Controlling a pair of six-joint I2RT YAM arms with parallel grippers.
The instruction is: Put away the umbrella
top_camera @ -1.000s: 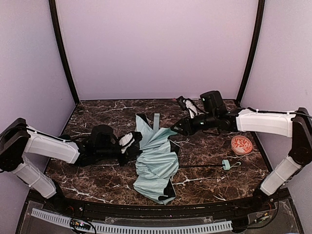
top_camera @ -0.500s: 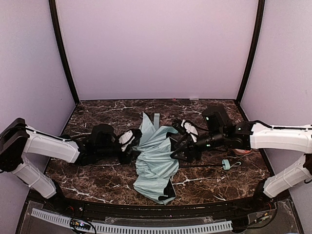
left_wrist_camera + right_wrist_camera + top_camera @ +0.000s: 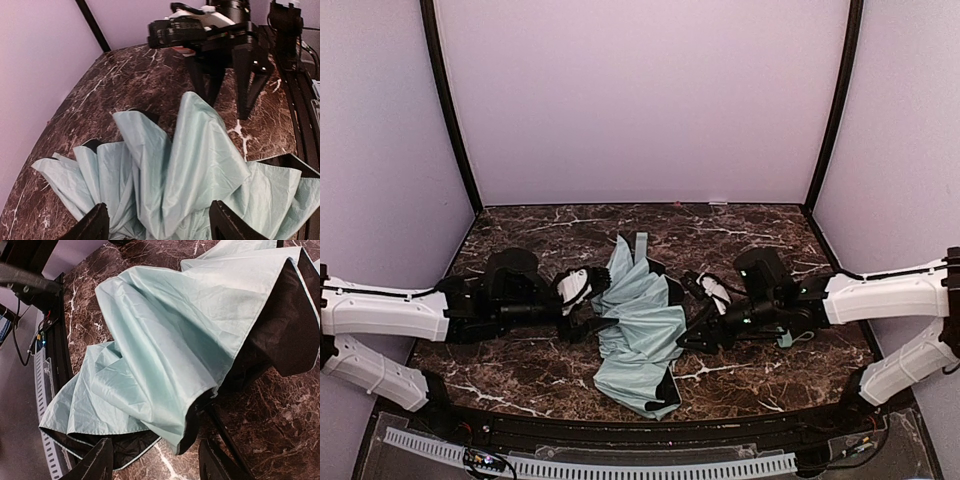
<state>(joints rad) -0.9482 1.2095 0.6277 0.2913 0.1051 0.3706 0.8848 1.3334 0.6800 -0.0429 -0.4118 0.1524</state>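
Note:
The umbrella (image 3: pixel 638 330) lies half-folded in the middle of the marble table (image 3: pixel 520 370), mint fabric up and black lining at its edges. My left gripper (image 3: pixel 588 305) is open against its left side. In the left wrist view, loose folds of the umbrella (image 3: pixel 200 160) rise between the spread fingers (image 3: pixel 95 226). My right gripper (image 3: pixel 692 318) is open at the umbrella's right edge. In the right wrist view the fabric hem (image 3: pixel 165 390) hangs just ahead of the gripper (image 3: pixel 155 462), and the thin black shaft (image 3: pixel 227 435) runs beside it. The mint handle (image 3: pixel 786 340) peeks out behind the right arm.
A white toothed strip (image 3: pixel 590 465) and a black rail with wires (image 3: pixel 47 340) run along the table's near edge. Purple walls and two black corner posts (image 3: pixel 450 110) close in the back and sides.
My left gripper has opened and let go of the fabric, and its arm drew back a little. The right arm swung from the back down to the umbrella's right edge.

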